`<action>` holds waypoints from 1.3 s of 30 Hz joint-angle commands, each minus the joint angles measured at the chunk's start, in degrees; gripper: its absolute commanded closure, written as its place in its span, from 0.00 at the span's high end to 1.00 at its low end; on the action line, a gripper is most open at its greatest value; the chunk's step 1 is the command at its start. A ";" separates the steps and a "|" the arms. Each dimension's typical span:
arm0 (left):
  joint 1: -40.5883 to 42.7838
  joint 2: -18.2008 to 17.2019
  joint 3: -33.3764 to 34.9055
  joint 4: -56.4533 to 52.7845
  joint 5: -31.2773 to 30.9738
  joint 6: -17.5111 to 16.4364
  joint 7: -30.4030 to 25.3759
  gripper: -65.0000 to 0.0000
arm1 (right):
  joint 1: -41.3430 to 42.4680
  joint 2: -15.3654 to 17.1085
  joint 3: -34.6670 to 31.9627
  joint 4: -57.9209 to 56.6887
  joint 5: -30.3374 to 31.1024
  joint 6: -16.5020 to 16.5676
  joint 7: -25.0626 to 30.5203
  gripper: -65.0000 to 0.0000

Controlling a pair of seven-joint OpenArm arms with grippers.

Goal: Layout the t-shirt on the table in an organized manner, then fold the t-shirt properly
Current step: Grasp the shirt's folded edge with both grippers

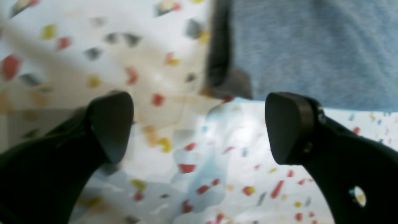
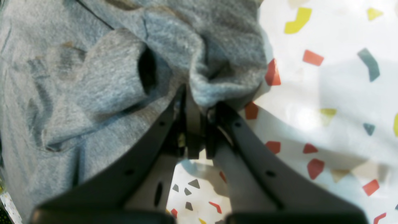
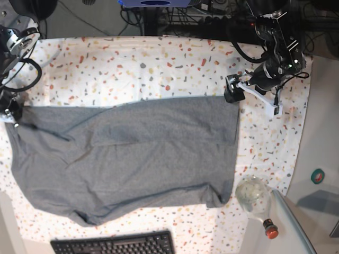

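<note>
Right end effector (image 2: 196, 102) clenched on a bunched edge of the t-shirt (image 3: 127, 159), far left of base view. Left end effector (image 1: 199, 127) released, jaws wide, at shirt's upper-right corner. Shirt spread across the desk (image 3: 132, 69).

Left gripper (image 1: 199, 127) fingers (image 1: 112, 124) spread wide apart, right gripper (image 2: 194, 102) fingers pinched together.

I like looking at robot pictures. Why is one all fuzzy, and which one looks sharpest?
Left wrist view: blurred all over, the table flecks smeared and the t-shirt soft, with pale glare patches. Right wrist view: cloth fairly sharp, near jaws soft. Base view: sharpest, evenly lit.
</note>
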 commanded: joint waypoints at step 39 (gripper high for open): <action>-5.99 1.16 -0.13 21.17 -0.48 12.76 19.20 0.00 | -1.90 -1.09 -0.31 40.38 -0.25 0.46 -30.04 0.00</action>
